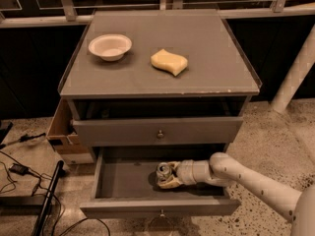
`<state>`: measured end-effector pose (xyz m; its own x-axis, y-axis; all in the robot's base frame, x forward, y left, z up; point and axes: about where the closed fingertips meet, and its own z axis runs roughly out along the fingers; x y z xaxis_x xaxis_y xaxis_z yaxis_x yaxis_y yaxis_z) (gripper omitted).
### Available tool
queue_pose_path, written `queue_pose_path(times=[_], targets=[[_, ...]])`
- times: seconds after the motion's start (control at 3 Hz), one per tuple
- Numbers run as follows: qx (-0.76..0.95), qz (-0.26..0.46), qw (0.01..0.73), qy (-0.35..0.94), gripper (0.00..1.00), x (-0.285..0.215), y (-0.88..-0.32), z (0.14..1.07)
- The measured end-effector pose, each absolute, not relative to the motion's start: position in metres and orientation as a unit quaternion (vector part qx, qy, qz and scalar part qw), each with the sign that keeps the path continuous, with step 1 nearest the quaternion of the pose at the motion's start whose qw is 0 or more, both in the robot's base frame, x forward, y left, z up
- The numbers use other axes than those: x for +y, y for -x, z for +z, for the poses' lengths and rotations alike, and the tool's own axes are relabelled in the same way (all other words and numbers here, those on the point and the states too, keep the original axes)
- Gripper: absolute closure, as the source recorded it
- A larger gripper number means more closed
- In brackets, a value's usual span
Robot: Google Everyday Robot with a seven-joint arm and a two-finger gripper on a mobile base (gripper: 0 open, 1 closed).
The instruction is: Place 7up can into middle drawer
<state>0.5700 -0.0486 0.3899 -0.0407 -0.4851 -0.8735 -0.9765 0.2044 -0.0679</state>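
The cabinet's lower drawer (123, 182) is pulled out toward 6 o'clock, showing its plain grey floor, with a small round knob (161, 213) in the middle of its front edge. The can (163, 169) lies on its side inside this drawer, a little toward the 3 o'clock side of the floor and nearer the front than the back, its silver top facing 9 o'clock. The pale arm (236, 176) comes in from 4 o'clock, passes over the drawer's right wall and ends at the can. The jaws are inside the drawer, closed in on the body of the can from its 3 o'clock side, with one cream finger (170, 183) lying across the side of the can nearest the drawer front. It cannot be told whether the can touches the drawer floor or sits just above it. Above, the upper drawer front (123, 131) is shut, or nearly so, with its own knob (160, 134) at the centre. On the grey surface (216, 58) of the cabinet, a white bowl (110, 46) sits at 10 o'clock, and a yellow wavy sponge (169, 62) lies near the middle, at 4 o'clock from the bowl and well apart from it. A cardboard box (61, 132) stands against the cabinet's 9 o'clock side, black cables (19, 171) trail over the speckled floor at 8 o'clock, and a white post (295, 75) leans at 3 o'clock.
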Motion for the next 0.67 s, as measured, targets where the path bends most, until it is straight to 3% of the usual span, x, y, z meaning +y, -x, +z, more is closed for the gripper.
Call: queue_pose_path(times=[0.33, 0.67], targets=[[0.657, 0.298, 0.413, 0.556, 0.79, -0.0485, -0.57, 0.3898], [0.657, 0.298, 0.413, 0.556, 0.48, -0.0485, -0.57, 0.3898]])
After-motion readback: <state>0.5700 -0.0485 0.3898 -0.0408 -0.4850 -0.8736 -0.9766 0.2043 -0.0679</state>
